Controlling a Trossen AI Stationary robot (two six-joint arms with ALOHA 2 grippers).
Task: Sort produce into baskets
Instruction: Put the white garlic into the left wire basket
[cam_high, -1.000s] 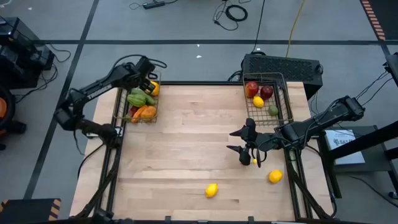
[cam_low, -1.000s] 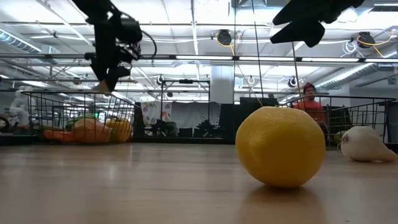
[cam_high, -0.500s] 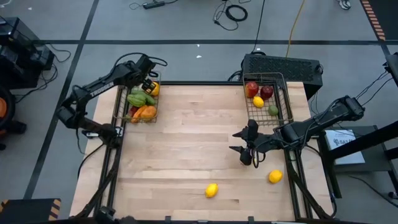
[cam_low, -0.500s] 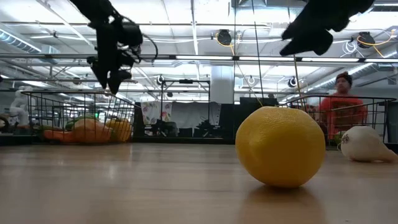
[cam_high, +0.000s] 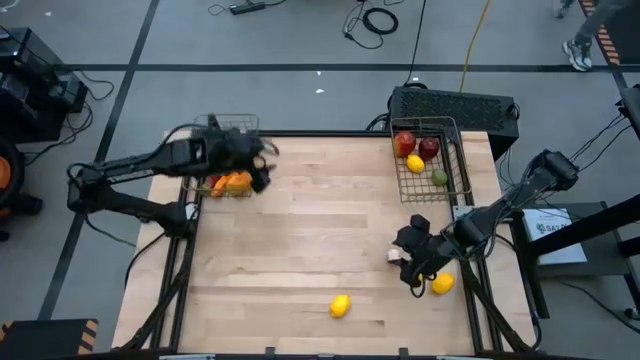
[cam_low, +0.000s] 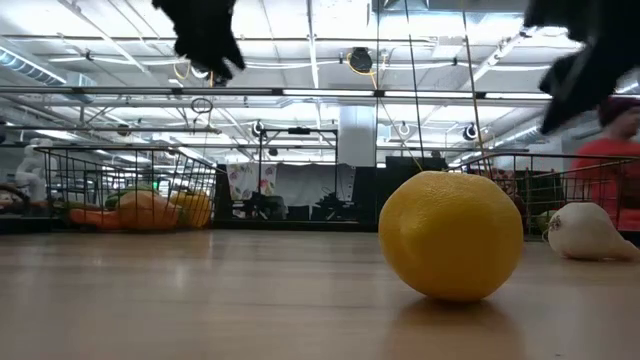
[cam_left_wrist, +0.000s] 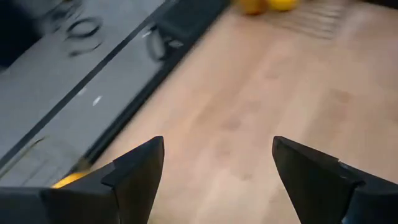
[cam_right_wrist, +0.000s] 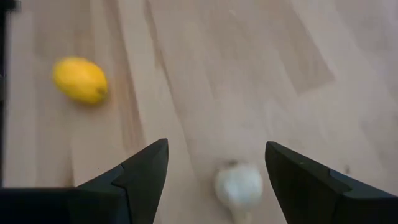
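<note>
My left gripper (cam_high: 262, 168) is open and empty, high over the table just right of the left wire basket (cam_high: 222, 186), which holds orange and yellow produce. My right gripper (cam_high: 410, 262) is open above the white garlic (cam_high: 396, 257), which lies on the table. In the right wrist view the garlic (cam_right_wrist: 239, 185) shows between my open fingers and apart from them. One lemon (cam_high: 441, 284) lies just right of the garlic and another (cam_high: 341, 306) near the front edge. The right basket (cam_high: 455, 160) holds red apples, a lemon and a green piece.
A black box (cam_high: 455, 105) stands behind the right basket. Bare wood lies across the table's middle and left front. In the low view the near lemon (cam_low: 450, 235) fills the foreground, the garlic (cam_low: 588, 232) lies to its right, and a person in red (cam_low: 620, 170) stands beyond the table.
My left gripper has swung from above the left basket toward the table's right and near side, and is now over bare wood. My right gripper has moved toward the near right and down, and is now over the garlic. The garlic and lemons have stayed put.
</note>
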